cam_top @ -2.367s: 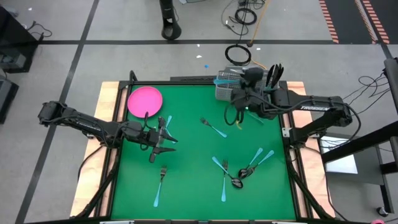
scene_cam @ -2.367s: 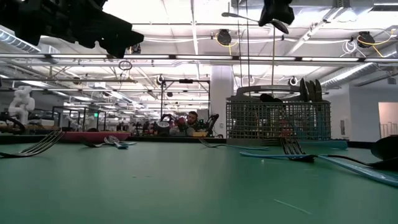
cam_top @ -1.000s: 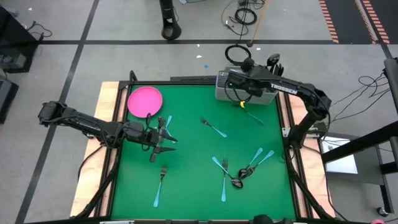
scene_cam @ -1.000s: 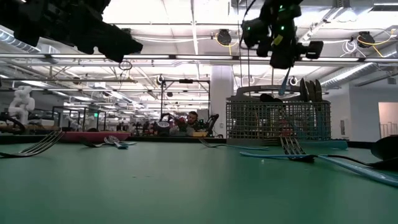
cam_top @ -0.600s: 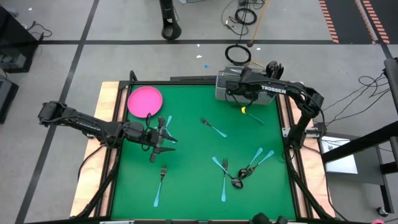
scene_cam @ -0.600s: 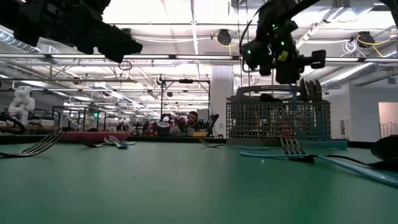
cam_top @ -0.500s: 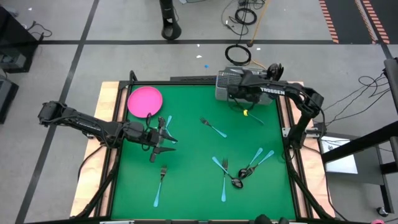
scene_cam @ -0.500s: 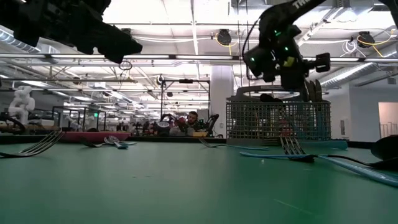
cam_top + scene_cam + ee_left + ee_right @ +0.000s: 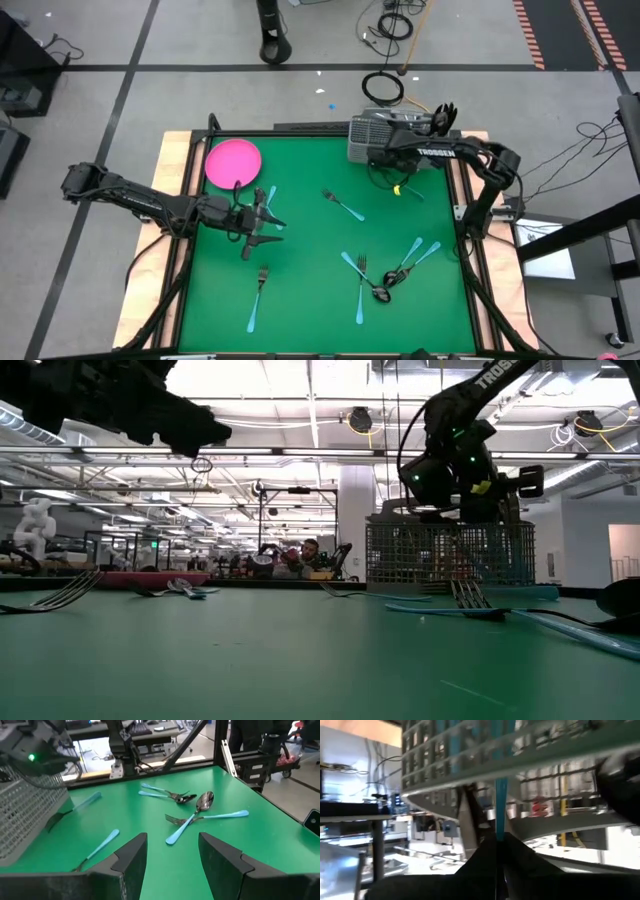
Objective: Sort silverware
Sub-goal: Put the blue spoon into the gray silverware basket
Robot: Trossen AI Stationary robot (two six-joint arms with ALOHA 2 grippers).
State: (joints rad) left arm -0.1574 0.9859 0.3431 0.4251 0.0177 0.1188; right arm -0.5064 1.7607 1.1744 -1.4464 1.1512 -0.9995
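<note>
My right gripper [image 9: 384, 158] hangs over the silver wire-mesh caddy [image 9: 362, 130] at the table's far right, shut on a light-blue-handled piece of silverware [image 9: 500, 807]. The low view shows it just above the caddy's rim [image 9: 450, 525]. My left gripper [image 9: 262, 222] hovers open at the table's left, with nothing between its fingers [image 9: 131, 857]. Loose silverware lies flat on the green mat: a fork [image 9: 342, 205] in the middle, another [image 9: 258, 298] near the front, a cluster [image 9: 385, 275] at the right, which also appears in the left wrist view [image 9: 200, 812]. My right gripper pinches the piece between its two fingers, on the light-blue handle [image 9: 500, 831] where it leaves the fingertips. The fingers lie along the piece, which runs straight on from them toward the caddy's mesh [image 9: 445, 755]. It is clear of the table. The end within the fingers is hidden.
A round pink plate [image 9: 233, 162] sits at the far left corner. Another blue-handled piece [image 9: 268, 196] lies just beyond my left gripper, and one more [image 9: 410, 190] lies in front of the caddy. Bare green mat [image 9: 310, 250] stretches across the middle.
My right gripper has come down toward the caddy and a little toward the table's right edge, rolling its wrist, and has stayed shut on the blue-handled piece.
</note>
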